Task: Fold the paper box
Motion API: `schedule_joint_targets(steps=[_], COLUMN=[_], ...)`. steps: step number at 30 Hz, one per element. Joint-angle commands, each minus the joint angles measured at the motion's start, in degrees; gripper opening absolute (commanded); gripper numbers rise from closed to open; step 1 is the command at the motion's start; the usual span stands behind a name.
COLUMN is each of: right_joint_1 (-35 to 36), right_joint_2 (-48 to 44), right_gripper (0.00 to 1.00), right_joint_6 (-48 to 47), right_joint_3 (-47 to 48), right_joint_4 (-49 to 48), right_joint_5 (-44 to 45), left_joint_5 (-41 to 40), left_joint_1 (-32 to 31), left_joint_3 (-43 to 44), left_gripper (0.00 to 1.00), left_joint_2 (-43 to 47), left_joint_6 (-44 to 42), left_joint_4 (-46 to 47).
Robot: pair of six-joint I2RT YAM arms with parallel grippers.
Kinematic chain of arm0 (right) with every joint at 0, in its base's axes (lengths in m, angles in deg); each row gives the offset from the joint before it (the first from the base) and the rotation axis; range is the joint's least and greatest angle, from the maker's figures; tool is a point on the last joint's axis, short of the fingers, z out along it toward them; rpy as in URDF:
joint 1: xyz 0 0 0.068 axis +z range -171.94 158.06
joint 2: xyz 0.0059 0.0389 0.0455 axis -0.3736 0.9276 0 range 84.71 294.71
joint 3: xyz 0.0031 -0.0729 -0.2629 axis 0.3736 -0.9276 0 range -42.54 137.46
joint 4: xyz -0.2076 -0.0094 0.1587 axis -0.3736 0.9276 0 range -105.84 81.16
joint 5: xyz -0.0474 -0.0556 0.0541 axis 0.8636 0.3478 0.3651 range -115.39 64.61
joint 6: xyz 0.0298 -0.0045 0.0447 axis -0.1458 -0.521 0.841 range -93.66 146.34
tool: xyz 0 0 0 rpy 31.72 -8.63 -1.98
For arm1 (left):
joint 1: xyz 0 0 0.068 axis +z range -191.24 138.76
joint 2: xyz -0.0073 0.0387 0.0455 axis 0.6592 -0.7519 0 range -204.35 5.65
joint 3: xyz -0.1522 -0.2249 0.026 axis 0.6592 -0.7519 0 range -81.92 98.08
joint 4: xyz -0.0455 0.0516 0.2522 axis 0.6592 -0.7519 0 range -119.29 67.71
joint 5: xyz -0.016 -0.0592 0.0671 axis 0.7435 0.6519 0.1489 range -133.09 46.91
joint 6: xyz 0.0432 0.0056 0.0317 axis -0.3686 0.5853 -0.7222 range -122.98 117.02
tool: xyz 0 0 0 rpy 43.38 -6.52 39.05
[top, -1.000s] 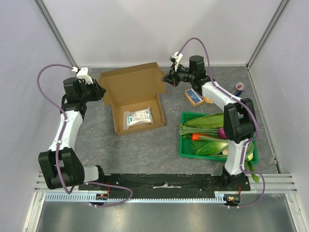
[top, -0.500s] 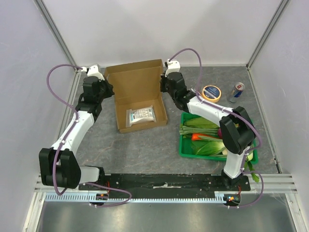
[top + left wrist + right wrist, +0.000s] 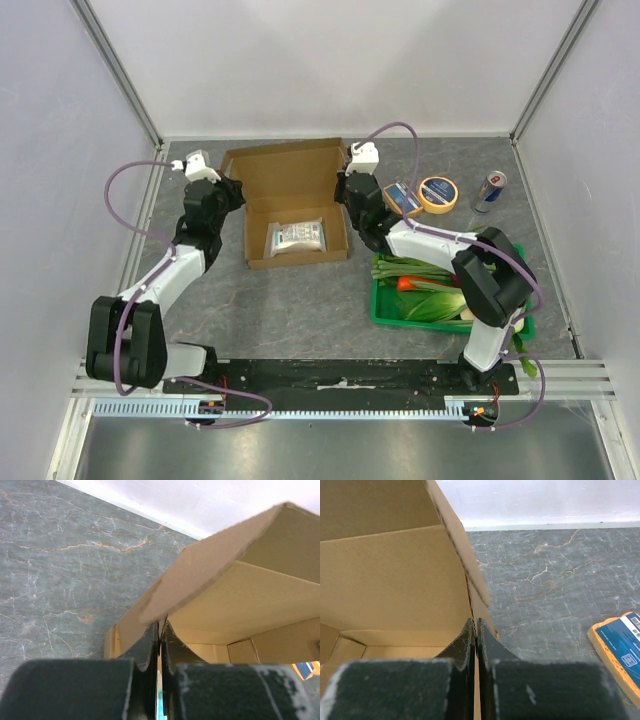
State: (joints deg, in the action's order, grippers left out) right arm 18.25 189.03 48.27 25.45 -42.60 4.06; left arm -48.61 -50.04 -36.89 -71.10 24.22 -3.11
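The left gripper (image 3: 232,193), seen from above, sits at the left side wall of the paper box (image 3: 295,195). The right gripper (image 3: 346,196) sits at the box's right side wall, and both have their jaws drawn narrow. The box lies in the upper middle of the frame on the grey tabletop (image 3: 270,300), open side up. Its long axis runs roughly left to right, and its lid is raised along the upper edge. A white packet (image 3: 297,236) lies inside it. Right of the box are a sponge (image 3: 402,198), a tape roll (image 3: 437,193) and a can (image 3: 489,190), with a green crate (image 3: 377,298) of vegetables at lower right.

In the left wrist view, the left gripper (image 3: 160,630) pinches a thin cardboard wall at the bottom centre. The box's flap (image 3: 210,565) slants toward the upper right.

In the right wrist view, the right gripper (image 3: 476,627) is closed on the box's wall edge. The box interior (image 3: 395,580) fills the left of the frame, and the sponge (image 3: 620,650) is at lower right.
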Motion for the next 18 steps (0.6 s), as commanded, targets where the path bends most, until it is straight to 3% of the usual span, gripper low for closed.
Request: schedule_joint_targets(steps=[1,7,12,18], right_joint_1=[0.77,1.74,3.14,7.00], right_joint_2=[-4.38,-7.19,-7.28,-8.33], right_gripper=[0.00,0.00,0.00,0.00], right_joint_6=[-0.75,0.65,4.44,1.37], right_joint_3=[-6.71,-12.79,-9.28,-14.45], right_joint_4=[-7.86,-10.33,-4.35,-10.48], right_joint_5=[-0.44,-0.19,2.70,7.11], left_joint_5=[2.26,2.53,2.97,2.97], left_joint_1=[-1.75,-2.63,-2.89,-2.98], left_joint_3=[-6.53,-12.69,-14.10,-17.52], left_gripper=[0.02,0.02,0.02,0.02], left_joint_2=[4.32,10.21,10.92,12.68], left_joint_6=[3.39,3.38,4.00,4.53], left_joint_4=[5.78,5.87,4.56,6.04])
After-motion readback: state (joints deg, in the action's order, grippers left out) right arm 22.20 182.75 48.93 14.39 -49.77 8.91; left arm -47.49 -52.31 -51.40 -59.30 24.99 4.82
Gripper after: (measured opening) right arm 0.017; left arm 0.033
